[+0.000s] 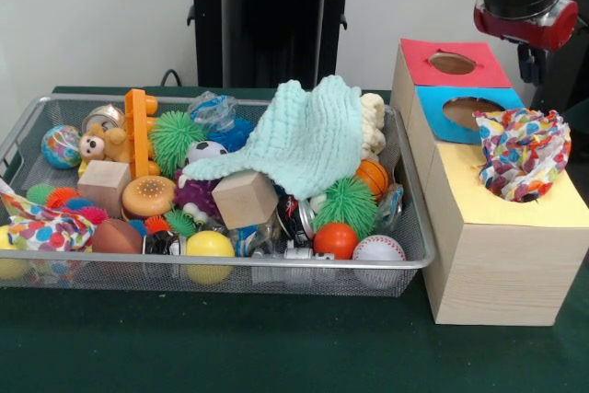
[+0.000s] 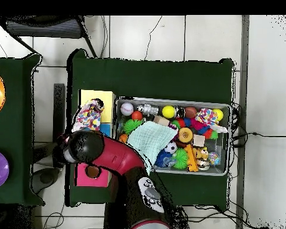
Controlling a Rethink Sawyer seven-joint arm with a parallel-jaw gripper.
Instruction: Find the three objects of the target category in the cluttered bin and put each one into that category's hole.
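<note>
A polka-dot cloth (image 1: pixel 521 154) is bunched in the hole of the wooden box's yellow section (image 1: pixel 479 204), half spilling out; from overhead, this cloth (image 2: pixel 89 114) lies at the box's end. In the wire bin (image 1: pixel 409 262), a mint knitted cloth (image 1: pixel 308 140) drapes over the toys. A second polka-dot cloth (image 1: pixel 41 227) lies in the bin's left front corner. The red and black arm's end (image 1: pixel 525 6) hangs above and behind the box, beside the blue section (image 1: pixel 442 131). Only a dark part of my gripper (image 1: pixel 527 62) shows below it.
The bin is crowded with balls, spiky green balls (image 1: pixel 347 202), wooden cubes (image 1: pixel 244 198), a teddy (image 1: pixel 103 144), an orange plastic piece (image 1: pixel 138 126) and a baseball (image 1: pixel 378 248). The box's red section (image 1: pixel 423 66) has an open hole. Seen from above, the arm (image 2: pixel 109 152) covers much of the box.
</note>
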